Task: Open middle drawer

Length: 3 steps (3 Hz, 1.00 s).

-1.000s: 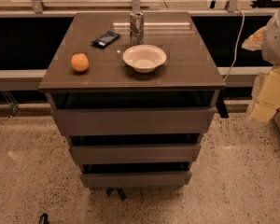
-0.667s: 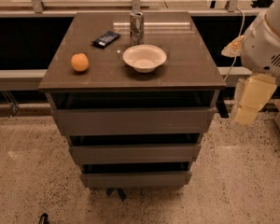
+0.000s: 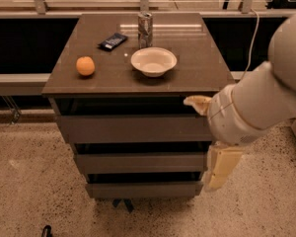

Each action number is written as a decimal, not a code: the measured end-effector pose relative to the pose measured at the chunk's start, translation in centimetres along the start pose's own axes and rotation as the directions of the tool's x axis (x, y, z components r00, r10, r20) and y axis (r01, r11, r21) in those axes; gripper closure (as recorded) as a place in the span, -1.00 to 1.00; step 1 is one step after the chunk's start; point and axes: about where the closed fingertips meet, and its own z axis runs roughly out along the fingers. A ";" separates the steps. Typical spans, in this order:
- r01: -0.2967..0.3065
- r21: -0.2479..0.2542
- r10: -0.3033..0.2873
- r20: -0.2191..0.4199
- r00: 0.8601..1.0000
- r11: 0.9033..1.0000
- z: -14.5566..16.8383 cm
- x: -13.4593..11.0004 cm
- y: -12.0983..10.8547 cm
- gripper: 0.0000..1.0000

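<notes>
Drawer to open is the middle drawer (image 3: 138, 163), the medium-height grey front in a stepped stack of three, below the taller top drawer (image 3: 133, 129) and above the slim bottom drawer (image 3: 143, 189); it looks shut, with only a dark gap over its upper edge. No handle, so the only purchase is that top lip. Gripper (image 3: 221, 169) hangs down off the right end of the stack, just beside the right edges of the middle and bottom fronts and pointing at the floor (image 3: 29, 191); it is open. Main risk is catching the wrong front: the gaps are close together and the gripper sits level with both lower drawers, so a slightly low reach would likely pull the bottom one. Second risk is slipping off a plain flat panel if the hook into the gap is shallow. Third is the bulky white arm (image 3: 256, 102), very near the desk (image 3: 197, 78) at its front right corner; a bump there could shake the top. On it, the tall can (image 3: 145, 29) is likeliest to tip and the orange (image 3: 85, 65) to roll, while the white bowl (image 3: 153, 61) and dark packet (image 3: 112, 41) look safer.
</notes>
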 end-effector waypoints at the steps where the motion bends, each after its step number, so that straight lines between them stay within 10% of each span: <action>1: -0.008 -0.133 0.011 0.023 1.000 0.991 6.7 2.6 2.7 -1.00; 3: -0.014 -0.152 0.019 0.034 0.999 0.988 9.5 3.3 2.6 -1.00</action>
